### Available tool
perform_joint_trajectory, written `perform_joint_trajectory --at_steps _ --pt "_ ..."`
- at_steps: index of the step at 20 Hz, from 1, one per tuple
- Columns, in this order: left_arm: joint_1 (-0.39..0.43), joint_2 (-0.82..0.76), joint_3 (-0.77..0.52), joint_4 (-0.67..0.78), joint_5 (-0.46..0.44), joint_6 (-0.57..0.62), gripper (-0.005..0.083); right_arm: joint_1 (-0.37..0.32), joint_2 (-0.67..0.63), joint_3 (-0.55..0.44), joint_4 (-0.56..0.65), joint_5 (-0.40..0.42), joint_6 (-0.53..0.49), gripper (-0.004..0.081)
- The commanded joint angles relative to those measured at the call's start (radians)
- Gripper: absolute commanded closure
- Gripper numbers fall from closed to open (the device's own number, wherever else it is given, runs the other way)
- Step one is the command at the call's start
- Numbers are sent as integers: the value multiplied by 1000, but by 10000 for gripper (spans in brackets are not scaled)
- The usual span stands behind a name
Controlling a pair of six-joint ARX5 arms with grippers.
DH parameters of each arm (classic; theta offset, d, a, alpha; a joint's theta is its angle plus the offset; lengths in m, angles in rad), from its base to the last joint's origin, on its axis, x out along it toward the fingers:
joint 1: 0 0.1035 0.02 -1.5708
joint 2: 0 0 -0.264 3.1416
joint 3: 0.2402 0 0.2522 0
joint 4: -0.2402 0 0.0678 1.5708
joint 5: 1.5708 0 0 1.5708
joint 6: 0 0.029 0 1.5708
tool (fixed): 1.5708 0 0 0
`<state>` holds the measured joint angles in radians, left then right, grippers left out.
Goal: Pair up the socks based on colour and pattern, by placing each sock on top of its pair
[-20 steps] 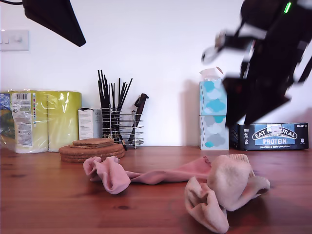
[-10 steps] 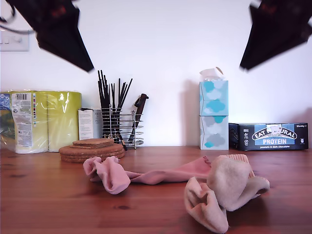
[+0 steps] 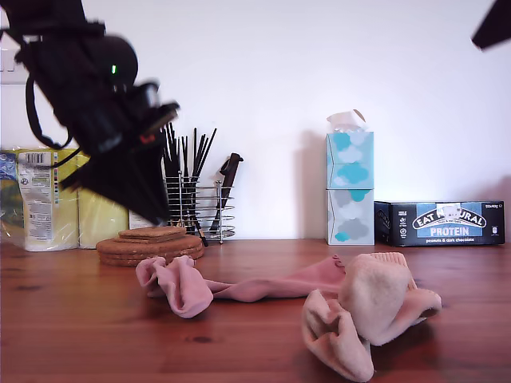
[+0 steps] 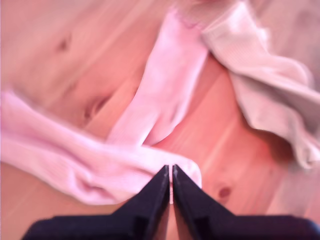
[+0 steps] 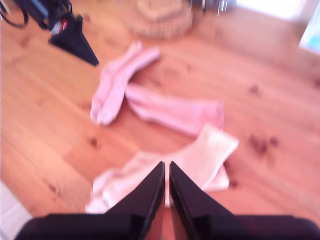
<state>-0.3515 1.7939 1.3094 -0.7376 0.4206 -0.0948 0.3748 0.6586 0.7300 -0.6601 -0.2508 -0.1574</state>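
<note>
Two dusty-pink socks lie on the wooden table (image 3: 72,335): one bunched (image 3: 172,283), one stretched out flat (image 3: 279,283). Two cream-peach socks (image 3: 375,295) (image 3: 339,335) are heaped toward the exterior view's right, overlapping the flat pink sock's end. My first gripper (image 3: 156,211) (image 4: 171,170) hangs shut and empty above the bunched pink sock (image 4: 75,155), near the coasters. The second pink sock (image 4: 165,85) and a cream sock (image 4: 265,90) lie beyond it. My second gripper (image 5: 166,165) is shut, empty and high up above the cream socks (image 5: 200,160). Only a dark edge of its arm (image 3: 495,24) shows in the exterior view.
Along the back wall stand a kitchen-roll pack (image 3: 48,199), a stack of cork coasters (image 3: 152,243), a wire holder with black sticks (image 3: 196,199), two stacked tissue boxes (image 3: 350,187) and a protein-bar box (image 3: 447,223).
The arm at the exterior view's right has risen almost out of the picture. The arm at the exterior view's left has swung down toward the pink socks. The socks have not moved.
</note>
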Motion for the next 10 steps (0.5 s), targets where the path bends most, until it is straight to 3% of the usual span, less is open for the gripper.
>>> perform_joint_trajectory --at_steps 1,4,8,10 --pt "-6 42 -1 -5 -3 -74 25 4 1 -7 13 7 0 784" --pt "-26 105 -1 -2 -11 -172 10 4 11 -7 34 6 -4 784" --pt "-49 145 -1 32 -13 -212 17 4 19 -7 42 6 -8 784" --pt "-53 160 -1 32 -32 -220 108 4 19 -7 54 6 -8 783"
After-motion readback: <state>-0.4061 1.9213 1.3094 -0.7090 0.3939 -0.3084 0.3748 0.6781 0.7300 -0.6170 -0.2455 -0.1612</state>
